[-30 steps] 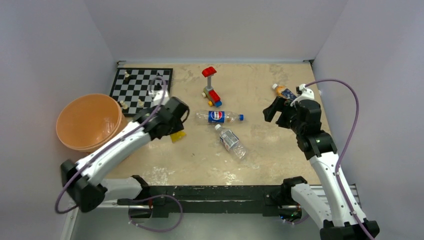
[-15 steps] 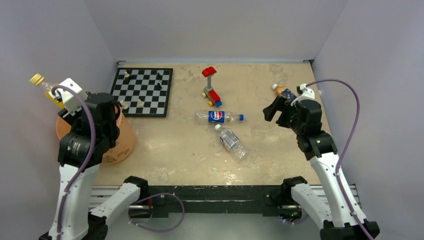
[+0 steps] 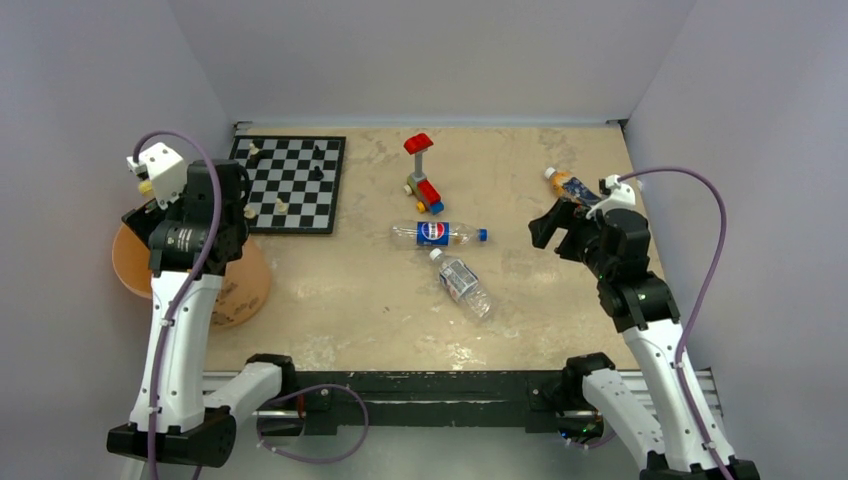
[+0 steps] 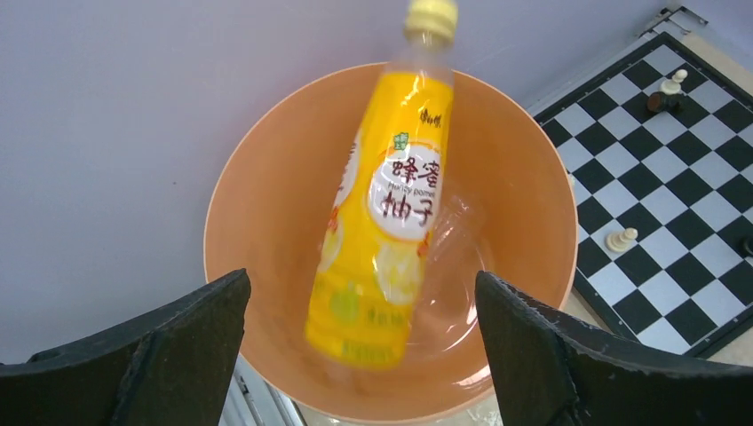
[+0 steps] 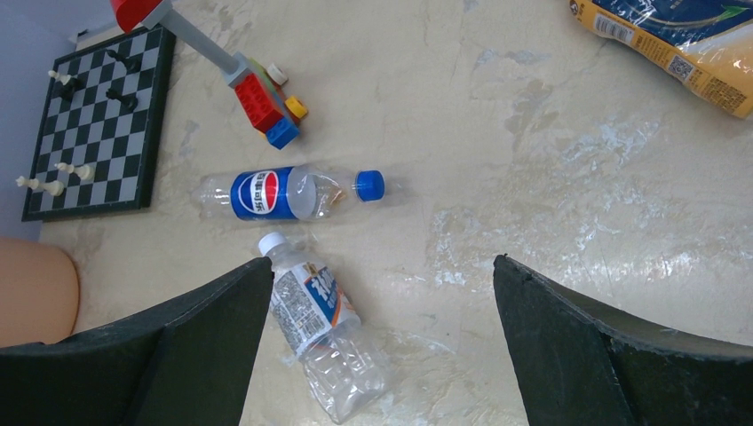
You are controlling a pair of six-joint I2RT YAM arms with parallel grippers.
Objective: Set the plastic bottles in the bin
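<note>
Plastic bottles first: the yellow plastic bottle (image 4: 382, 204) with a pale yellow cap shows inside the outline of the round peach-orange plastic bin (image 4: 266, 195). Its cap points toward the far rim and its base is blurred. Its label carries the dark red characters 蜂蜜柚子 above and below small print that seems to read "Honey pomelo".

The left gripper (image 4: 362, 284) is spread wide, with both fingers clear of the bottle, grasping nothing. The right gripper (image 5: 382, 266) is also spread wide and empty above the mottled beige table (image 5: 533, 177).

Below it, on their sides, lie the clear blue-capped bottle (image 5: 266, 193) with a blue Pepsi-logo label and, just beside it, the transparent white-capped bottle (image 5: 315, 328), whose label writing is too small to read. The orange-brown bottle (image 5: 684, 44) lies well apart, and its dark blue label shows a square code.

A black-and-white chessboard (image 4: 675, 160) lies beside the bin.
</note>
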